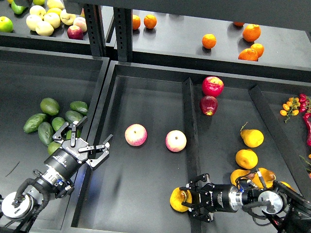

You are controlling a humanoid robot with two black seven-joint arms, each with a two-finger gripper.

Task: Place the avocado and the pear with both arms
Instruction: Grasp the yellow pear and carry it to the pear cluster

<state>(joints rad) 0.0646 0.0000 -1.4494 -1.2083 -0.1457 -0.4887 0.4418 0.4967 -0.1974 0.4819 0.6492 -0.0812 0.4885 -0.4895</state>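
Note:
Several dark green avocados [50,106] lie in the left bin. My left gripper [96,130] is open and empty, just right of the avocado pile, over the wall between the left and middle bins. A golden-yellow pear [177,200] lies at the front right of the middle bin, against the divider. My right gripper [187,200] reaches over that divider from the right. Its mostly closed jaws straddle the pear's right side. Whether the fingers touch the pear I cannot tell.
Two pink-yellow apples [135,134] [175,141] lie in the middle bin. Two red apples [212,86] and several more pears [252,138] are in the right bin. Oranges [252,32] sit on the back shelf. The divider [190,145] separates the middle and right bins.

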